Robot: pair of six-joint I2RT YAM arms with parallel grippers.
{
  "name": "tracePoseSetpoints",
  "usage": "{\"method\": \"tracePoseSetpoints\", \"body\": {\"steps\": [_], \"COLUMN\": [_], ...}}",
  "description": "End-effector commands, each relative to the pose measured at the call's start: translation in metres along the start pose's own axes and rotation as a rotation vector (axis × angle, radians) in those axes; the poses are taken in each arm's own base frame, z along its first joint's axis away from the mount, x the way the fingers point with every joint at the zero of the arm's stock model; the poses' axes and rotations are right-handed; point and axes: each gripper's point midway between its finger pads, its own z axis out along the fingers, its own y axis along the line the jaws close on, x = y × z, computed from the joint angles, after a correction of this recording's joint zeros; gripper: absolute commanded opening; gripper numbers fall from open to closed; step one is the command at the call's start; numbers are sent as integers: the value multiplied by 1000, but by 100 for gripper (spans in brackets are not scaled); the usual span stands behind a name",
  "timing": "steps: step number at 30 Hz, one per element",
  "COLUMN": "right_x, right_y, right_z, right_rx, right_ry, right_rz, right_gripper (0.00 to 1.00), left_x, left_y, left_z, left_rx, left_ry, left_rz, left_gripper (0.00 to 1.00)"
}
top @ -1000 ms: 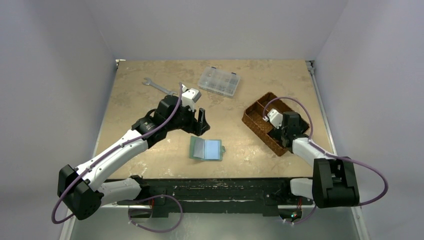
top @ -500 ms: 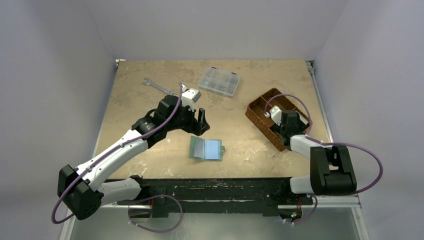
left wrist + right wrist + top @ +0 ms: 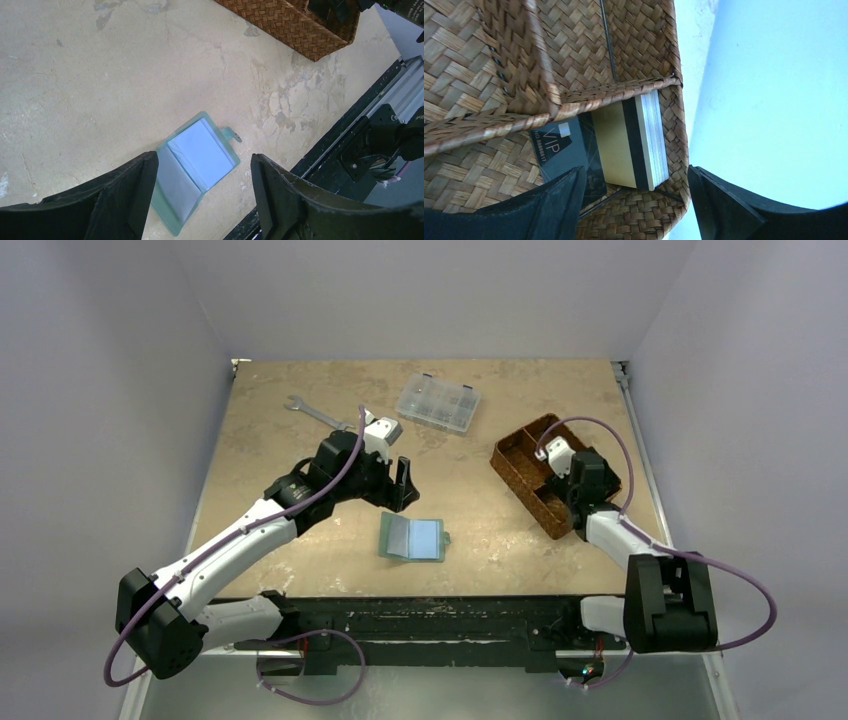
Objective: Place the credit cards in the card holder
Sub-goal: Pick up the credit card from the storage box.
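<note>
The card holder point(image 3: 413, 537) lies open on the table, sage green with pale blue clear pockets; in the left wrist view the card holder point(image 3: 197, 160) shows its snap tab. My left gripper point(image 3: 402, 485) hovers just beyond it, open and empty point(image 3: 203, 162). The credit cards point(image 3: 634, 142) are a stack with a gold top card, a black stripe and whitish edges, lying in a near compartment of the woven basket point(image 3: 574, 50). A dark VIP card point(image 3: 556, 147) lies beside the stack. My right gripper point(image 3: 636, 175) is open above the stack, touching nothing; from above it point(image 3: 578, 495) sits over the basket point(image 3: 520, 455).
A clear plastic compartment box point(image 3: 438, 402) and a metal wrench point(image 3: 315, 412) lie at the back of the table. The basket's woven wall point(image 3: 290, 20) shows beyond the card holder. The black rail point(image 3: 430, 615) marks the near table edge.
My right gripper has shifted over the basket's near-right compartment, its jaws narrowing slightly, and the basket has moved slightly. The left arm and the card holder have stayed put.
</note>
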Motion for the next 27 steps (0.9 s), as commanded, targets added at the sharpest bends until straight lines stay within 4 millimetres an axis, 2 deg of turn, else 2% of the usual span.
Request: {"method": "tracePoseSetpoints", "body": {"steps": [1,6,18,27], "right_x": [-13,-9,2,10], "right_y": [-25,-15,-13,-9], "right_z": [3,15,24,30], "right_rx": [66,19,55,59], "right_ry": [-24,20,55,90], "right_rz": [20,7,-11,-32], "right_gripper": [80,72,65,68], "left_x": [-3,-3,-3,-3], "left_y": [-1,0,-1,0], "left_z": [1,0,0,0], "left_rx": [5,2,2,-1], "left_ry": [-15,-17,-17,-17], "left_rz": [24,25,25,25], "left_gripper": [72,72,72,72]}}
